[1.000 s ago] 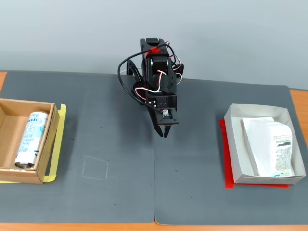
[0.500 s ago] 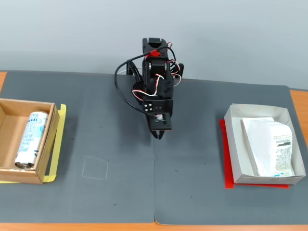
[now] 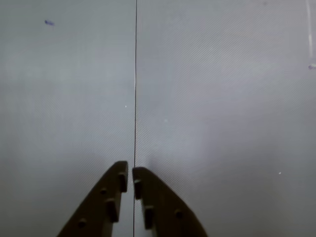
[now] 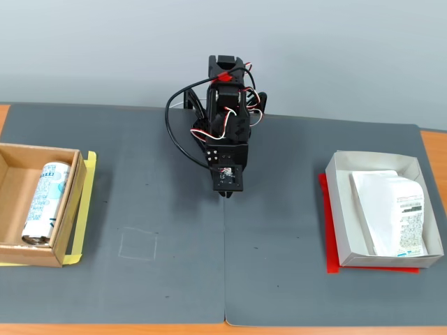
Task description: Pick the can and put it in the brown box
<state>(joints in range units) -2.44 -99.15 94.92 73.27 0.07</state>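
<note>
the claw (image 3: 129, 174) points down at the grey mat (image 3: 222, 98) in the wrist view, its 2 dark fingers (image 3: 106, 202) pressed nearly together at the tips with only a thin sliver of mat showing between them, and nothing pinched. a fine seam (image 3: 135, 74) in the mat runs straight up the picture from the gap between the tips.

in the fixed view the claw (image 4: 226, 193) hangs at the low end of the black arm (image 4: 227, 125), which is folded up near the far middle of the mat (image 4: 174, 279), with black, red and white wires (image 4: 171, 115) looped around it. the same seam (image 4: 225, 265) runs from under the arm toward the near edge of the mat.

well to the left of the arm in that view sits the brown box (image 4: 72, 209), resting on strips of yellow tape (image 4: 85, 209). the can (image 4: 42, 202) lies on its side inside this box (silver end toward the near wall), well apart from the claw.

well to the right of the arm sits a white box (image 4: 335, 209) on a red sheet (image 4: 325, 223), with a white packet (image 4: 391, 209) carrying a printed label lying in it. between the arm and the brown box, a faint square outline (image 4: 137, 245) is marked on the mat.
</note>
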